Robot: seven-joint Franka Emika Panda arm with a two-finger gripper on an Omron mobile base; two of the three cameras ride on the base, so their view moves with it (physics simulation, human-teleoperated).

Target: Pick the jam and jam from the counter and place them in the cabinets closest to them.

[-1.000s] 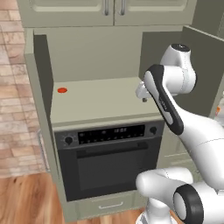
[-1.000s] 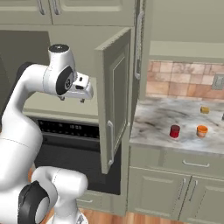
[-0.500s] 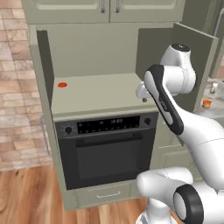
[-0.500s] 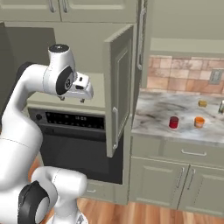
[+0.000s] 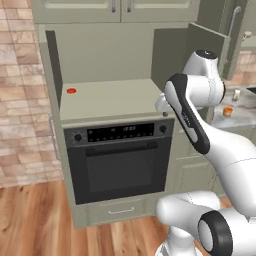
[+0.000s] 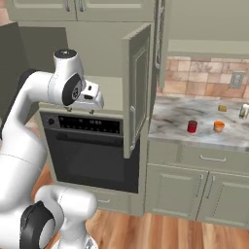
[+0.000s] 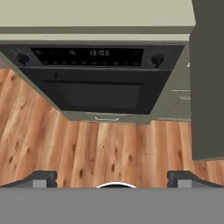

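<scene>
Two jars had to go into cupboards, and in the left base view one small red thing [image 5: 71,91], which I took for a jam jar already placed, sat on the shelf [image 5: 112,100] of the open cabinet above the oven [image 5: 120,157]. The gripper [image 5: 164,106] hung at that shelf's near right corner with nothing in it. An orange-lidded jar [image 5: 227,111] stood on the counter [image 5: 240,116] well to the right, past the arm.

From the right base view, the cabinet door [image 6: 137,92] stood swung wide between the arm and the marbled worktop. A red jar [image 6: 192,126] and the orange-lidded one [image 6: 219,126] stood near each other there, untouched, with two smaller items further back.

Looking along the hand, the fingertips [image 7: 43,177] stood far apart and empty, aimed down at the oven front and the wooden floor [image 7: 109,148].

My judgement: the first jar was done and the second fetch was starting. Which counter jar is the jam I could not tell. The next move called for clearing the open door, then bringing the hand over the worktop.
</scene>
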